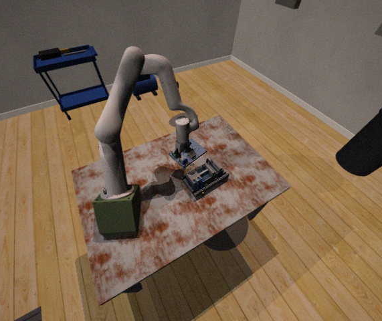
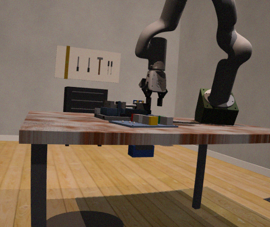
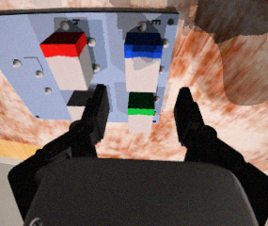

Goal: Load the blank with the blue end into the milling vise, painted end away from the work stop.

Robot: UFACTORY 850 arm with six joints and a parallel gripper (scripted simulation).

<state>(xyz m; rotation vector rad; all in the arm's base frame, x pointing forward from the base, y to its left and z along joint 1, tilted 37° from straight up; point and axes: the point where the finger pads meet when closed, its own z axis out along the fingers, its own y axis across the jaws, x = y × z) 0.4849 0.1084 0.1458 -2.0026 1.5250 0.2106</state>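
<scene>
The blue-ended blank [image 3: 143, 63] lies on the light-blue infeed plate [image 3: 11, 56] [image 1: 199, 149] [image 2: 139, 125], at its right side in the wrist view. A green-ended blank [image 3: 141, 113] lies in line just in front of it, and a red-ended blank [image 3: 65, 61] [image 2: 136, 117] lies to the left. A fourth blank with a yellow end [image 2: 152, 120] is mostly hidden by my left finger in the wrist view. My gripper [image 3: 142, 97] [image 2: 154, 101] [image 1: 179, 152] is open and empty, and hangs above the plate, over the blue-ended blank. The vise [image 1: 206, 176] [image 2: 115, 108] stands beside the plate.
The green robot base [image 1: 116, 214] [image 2: 216, 109] stands on the rust-stained table [image 1: 170, 228] [image 2: 81, 126]. Small pegs stud the infeed plate around the blanks. A blue cart [image 1: 66, 58] and a dark drawer cabinet [image 2: 84, 99] stand off the table.
</scene>
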